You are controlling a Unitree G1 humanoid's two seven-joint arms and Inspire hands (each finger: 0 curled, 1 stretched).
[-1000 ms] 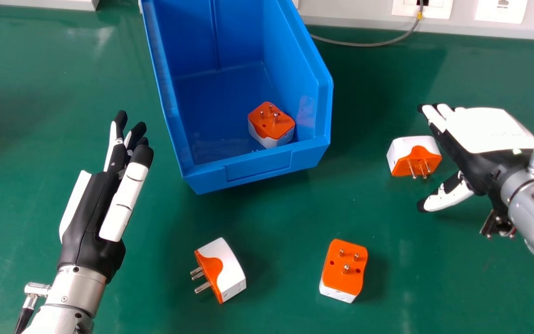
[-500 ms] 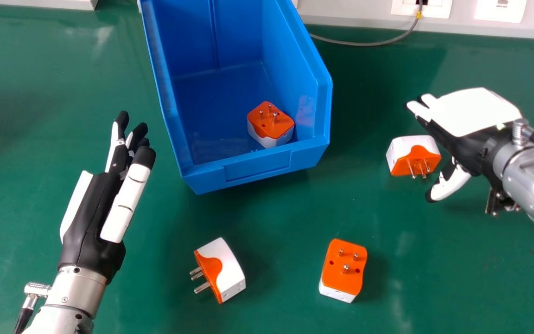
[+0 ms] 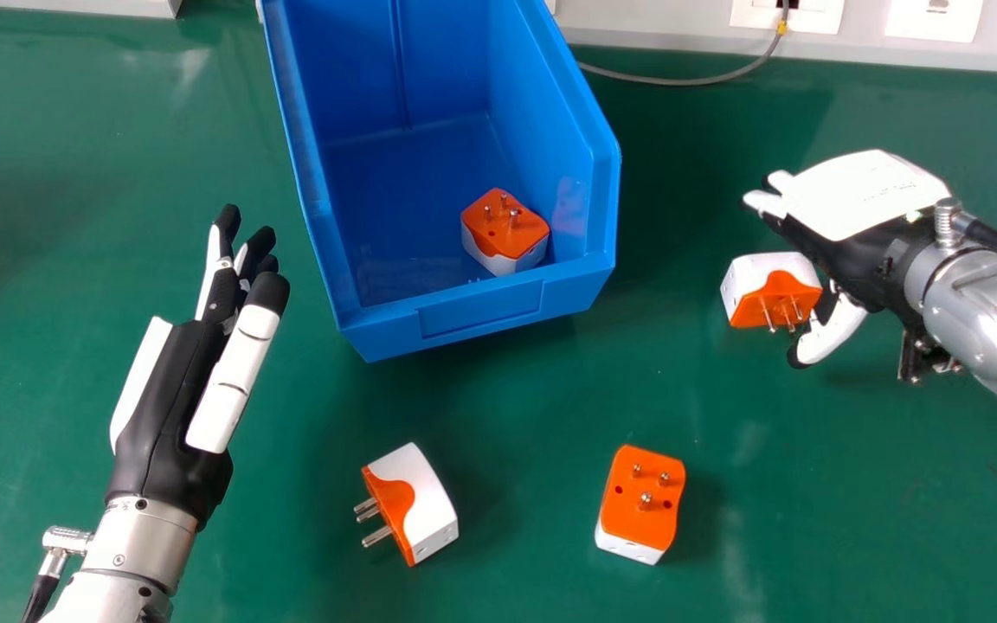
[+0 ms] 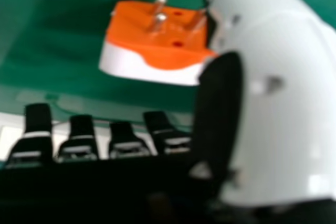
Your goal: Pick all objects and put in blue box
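Robot hand (image 3: 866, 203), adapter plug (image 3: 767, 290) with white body, orange pronged face

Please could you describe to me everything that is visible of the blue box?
The blue box looks like smooth, slightly glossy plastic. It stands open-topped on the green table, a little askew, its far part cut off by the head view's top edge. Its near wall, lower than the right one, bears a shallow rectangular panel. One orange-and-white adapter sits inside, pins up, near the front right. Neither the left hand nor the right hand touches it.
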